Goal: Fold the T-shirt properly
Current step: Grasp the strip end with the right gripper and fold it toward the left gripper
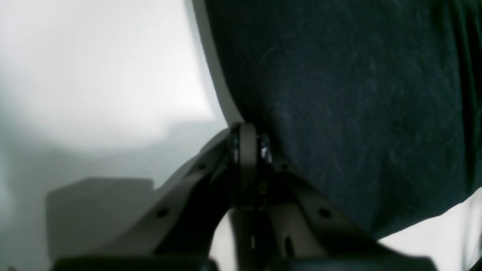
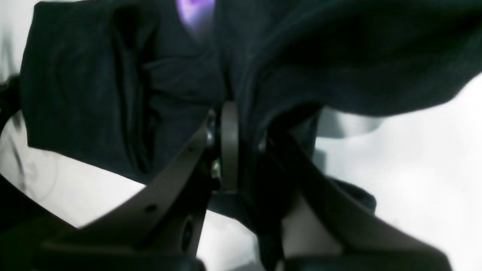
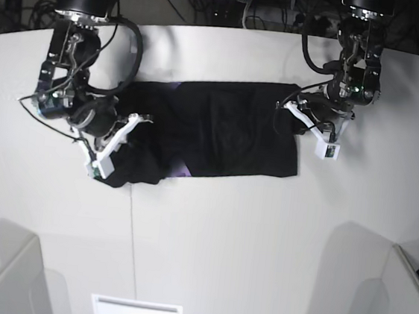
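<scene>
I have the T-shirt point(image 3: 219, 132) lying as a wide black band across the far half of the white tabletop point(image 3: 222, 248), its long axis running left to right in the base view, from one arm to the other. A sliver of purple print shows at its near edge. My right gripper point(image 2: 241, 124) sits at the bunched end of the band on that view's left; its wrist camera shows the jaws closed down on a thick fold of black cloth. My left gripper point(image 1: 250, 141) is at the opposite end, jaws drawn together with the shirt's edge pinched between them, cloth hanging off to one side and bare tabletop on the other. So each arm owns one short end, and the body of the shirt stretches between them. I judge the next fold turns on my right gripper carrying its end in toward the middle while the left stays put
</scene>
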You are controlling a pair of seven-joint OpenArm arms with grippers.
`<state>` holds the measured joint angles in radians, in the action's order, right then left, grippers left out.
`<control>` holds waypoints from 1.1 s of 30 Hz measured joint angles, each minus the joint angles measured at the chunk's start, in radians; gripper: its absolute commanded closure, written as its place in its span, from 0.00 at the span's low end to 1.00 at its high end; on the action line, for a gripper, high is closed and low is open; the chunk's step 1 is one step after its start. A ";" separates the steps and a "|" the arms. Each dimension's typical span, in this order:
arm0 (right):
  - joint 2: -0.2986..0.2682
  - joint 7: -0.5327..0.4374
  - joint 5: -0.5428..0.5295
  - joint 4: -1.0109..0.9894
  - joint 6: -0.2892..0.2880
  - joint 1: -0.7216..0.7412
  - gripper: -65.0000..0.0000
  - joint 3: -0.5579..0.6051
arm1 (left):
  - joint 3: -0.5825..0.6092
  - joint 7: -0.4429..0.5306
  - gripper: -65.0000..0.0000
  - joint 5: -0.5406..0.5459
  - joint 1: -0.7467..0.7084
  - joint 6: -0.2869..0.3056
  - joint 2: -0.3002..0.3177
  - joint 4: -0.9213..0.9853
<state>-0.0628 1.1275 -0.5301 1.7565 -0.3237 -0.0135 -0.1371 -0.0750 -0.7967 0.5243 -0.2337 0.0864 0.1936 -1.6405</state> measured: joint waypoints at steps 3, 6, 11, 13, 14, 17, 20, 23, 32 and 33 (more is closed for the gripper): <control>0.003 -0.022 -0.014 0.052 0.031 -0.016 1.00 0.077 | -0.002 0.000 1.00 0.000 0.000 0.000 0.000 0.000; 0.039 -0.028 -0.005 0.091 0.050 -0.026 1.00 0.116 | -0.003 0.000 1.00 0.000 -0.001 0.000 0.001 0.000; 0.109 -0.017 -0.011 0.120 0.048 -0.036 1.00 0.122 | -0.003 0.000 1.00 0.000 -0.002 0.000 0.004 0.000; 0.126 -0.016 -0.012 0.126 0.048 -0.034 1.00 0.122 | -0.003 0.001 1.00 0.001 -0.005 0.000 0.004 0.000; 0.131 -0.017 -0.003 0.137 0.053 -0.034 1.00 0.131 | -0.003 0.006 1.00 0.001 -0.010 0.000 0.004 0.000; 0.133 -0.021 -0.007 0.166 0.052 -0.031 1.00 0.193 | -0.003 0.013 1.00 0.003 -0.017 0.000 0.004 -0.002; 0.171 -0.021 -0.005 0.166 0.052 -0.035 1.00 0.243 | -0.003 0.011 1.00 0.004 -0.017 0.001 0.005 -0.002; 0.180 -0.062 -0.008 0.166 0.051 -0.034 1.00 0.292 | -0.003 0.012 1.00 0.005 -0.016 0.001 0.006 -0.002; 0.179 -0.175 -0.002 0.123 0.143 -0.018 1.00 0.421 | -0.003 0.012 1.00 0.004 -0.017 0.001 0.005 -0.002; 0.176 -0.208 0.000 0.095 0.153 -0.017 1.00 0.451 | -0.003 0.012 1.00 0.005 -0.018 0.001 0.006 -0.002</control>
<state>0.1135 0.9195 -0.5304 1.8515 -0.1707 -0.0307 0.3138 -0.0780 -0.7849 0.5289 -0.2520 0.0872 0.1997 -1.6424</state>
